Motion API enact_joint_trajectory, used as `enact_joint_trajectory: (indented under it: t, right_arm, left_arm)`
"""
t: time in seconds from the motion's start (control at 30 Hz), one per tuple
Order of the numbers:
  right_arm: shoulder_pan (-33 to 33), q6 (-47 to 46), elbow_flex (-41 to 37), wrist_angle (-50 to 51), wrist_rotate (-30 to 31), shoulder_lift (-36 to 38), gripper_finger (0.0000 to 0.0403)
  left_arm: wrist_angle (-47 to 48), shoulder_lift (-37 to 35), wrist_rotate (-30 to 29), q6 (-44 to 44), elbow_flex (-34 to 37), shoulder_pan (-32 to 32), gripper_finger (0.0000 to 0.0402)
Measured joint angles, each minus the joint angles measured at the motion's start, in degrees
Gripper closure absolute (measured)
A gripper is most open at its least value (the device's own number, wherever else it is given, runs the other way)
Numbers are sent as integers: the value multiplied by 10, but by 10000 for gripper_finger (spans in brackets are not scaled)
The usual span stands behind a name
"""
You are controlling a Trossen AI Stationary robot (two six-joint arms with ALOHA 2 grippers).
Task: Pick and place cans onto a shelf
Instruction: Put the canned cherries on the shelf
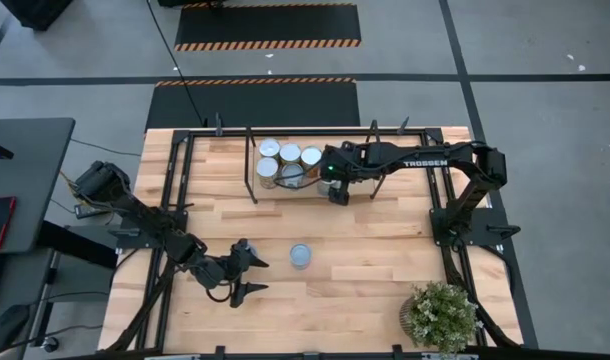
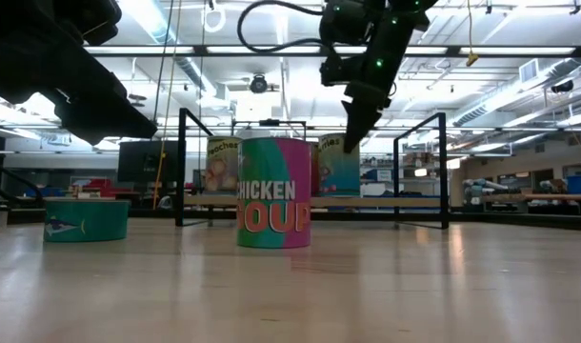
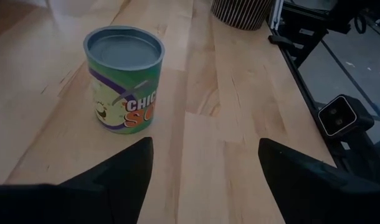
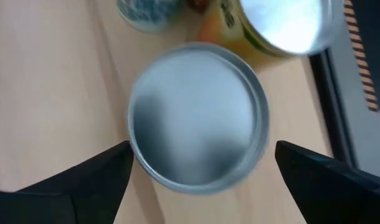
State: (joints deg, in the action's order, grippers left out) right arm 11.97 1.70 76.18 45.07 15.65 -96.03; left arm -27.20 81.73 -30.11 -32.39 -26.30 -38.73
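Because the soup can point(image 3: 124, 78) is a rigid tin with a smooth label, it looks fairly light but slippery, so a grip across its mid-height sides seems best. It stands near a short tin on the table point(image 1: 385, 255), just ahead of the left tool point(image 1: 252, 272), whose fingers are spread and empty. The right tool point(image 1: 337, 190) hovers open over a can point(image 4: 199, 123) on the shelf point(image 1: 253, 160), where 6 cans cluster. The table is pale wood planks; a bright workshop lies behind.

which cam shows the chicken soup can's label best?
Low view: chicken soup can stands side-on, lettering readable. Left wrist view shows its top and part of the label. High view shows only its lid. Right wrist view doesn't show it.
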Motion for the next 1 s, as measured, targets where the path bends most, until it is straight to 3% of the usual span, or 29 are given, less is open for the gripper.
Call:
enact_joint_trajectory:
  t: [0.67, 0.87, 1.0]
  right_arm:
    - [8, -1, 0, 89, 173, 0, 5]
    - [39, 31, 0, 74, 169, 0, 17]
    - [64, 76, 0, 36, 134, 0, 24]
  left_arm:
    - [0, 0, 0, -3, 0, 0, 106]
    - [0, 0, 0, -4, 0, 0, 106]
    - [0, 0, 0, -4, 0, 0, 106]
